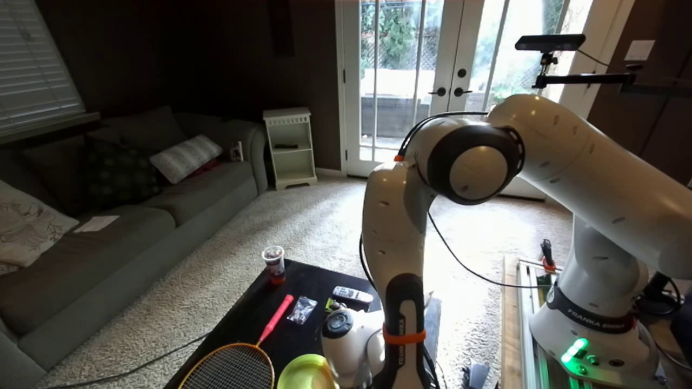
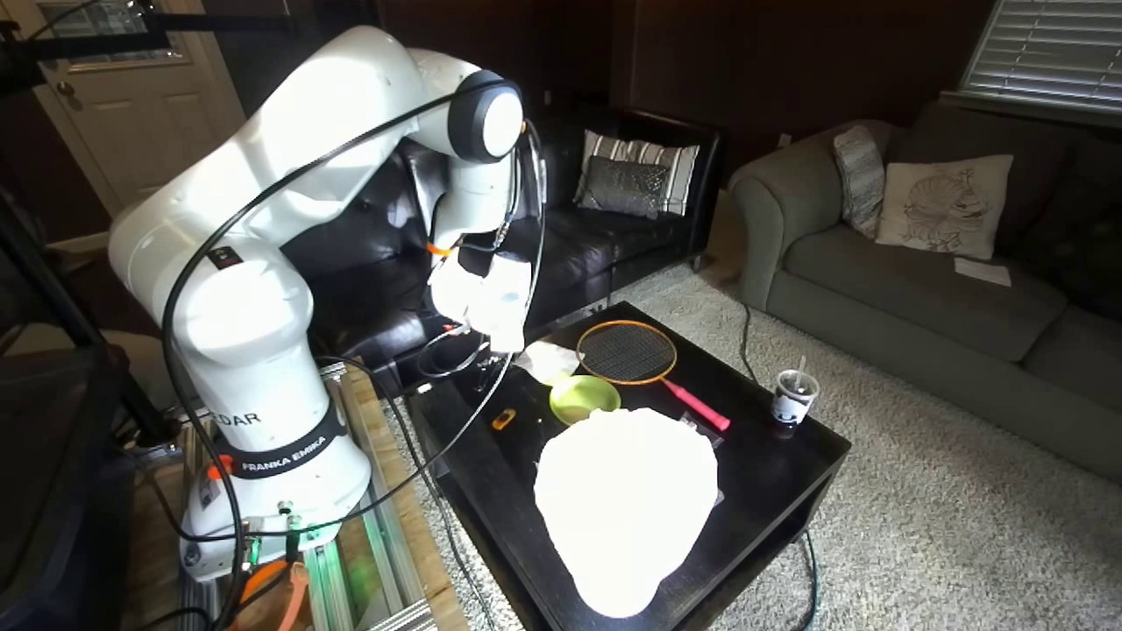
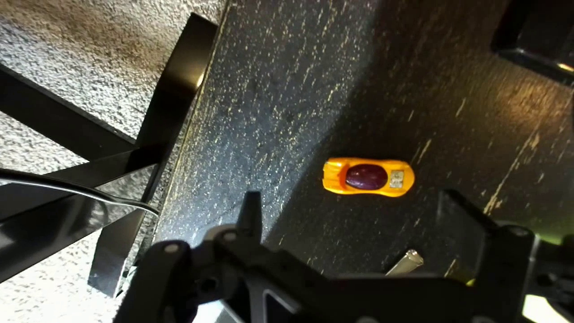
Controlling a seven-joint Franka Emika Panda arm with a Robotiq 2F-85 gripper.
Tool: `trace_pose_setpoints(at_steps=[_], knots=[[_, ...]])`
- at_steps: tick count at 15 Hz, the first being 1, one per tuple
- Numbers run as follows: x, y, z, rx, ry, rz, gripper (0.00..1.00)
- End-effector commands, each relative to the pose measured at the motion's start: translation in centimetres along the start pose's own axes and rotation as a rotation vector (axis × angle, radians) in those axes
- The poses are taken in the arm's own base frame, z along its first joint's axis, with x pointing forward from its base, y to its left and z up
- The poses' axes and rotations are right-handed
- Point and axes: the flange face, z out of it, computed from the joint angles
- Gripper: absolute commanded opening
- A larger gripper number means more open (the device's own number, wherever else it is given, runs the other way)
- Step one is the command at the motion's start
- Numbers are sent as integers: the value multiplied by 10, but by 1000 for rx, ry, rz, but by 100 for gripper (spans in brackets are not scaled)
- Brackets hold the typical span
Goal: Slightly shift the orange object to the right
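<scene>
With the jaws wide, the car [image 3: 368, 177] could be rolled too far by uneven contact, toward the tabletop [image 3: 269, 89] edge at left in the wrist view.

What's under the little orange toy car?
In the wrist view, dark tabletop shows all around the orange toy car, so it probably rests on that. The patch right beneath is hidden: the car covers it.

Daylight through glass doors [image 1: 403, 81], nearly whited out; carpet [image 1: 465, 237] before them bleached, sofa [image 1: 124, 243] and walls [image 1: 227, 48] dim. Arm [image 2: 342, 105] glaring in an exterior view, big patch [image 2: 627, 508] over the table [image 2: 763, 464] burnt to flat white. Wrist view: slanting shadow [image 3: 394, 89], fingers [image 3: 251, 215] dark, slightly soft.
</scene>
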Motion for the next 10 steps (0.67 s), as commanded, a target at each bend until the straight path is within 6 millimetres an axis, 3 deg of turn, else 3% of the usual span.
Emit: trace_pose_setpoints(at_steps=[1,6,10], knots=[[-6,21,-25,18,-38,-49,100],[-12,31,-54,84,22,-72,100],[-21,38,-91,142,97,-81,100]])
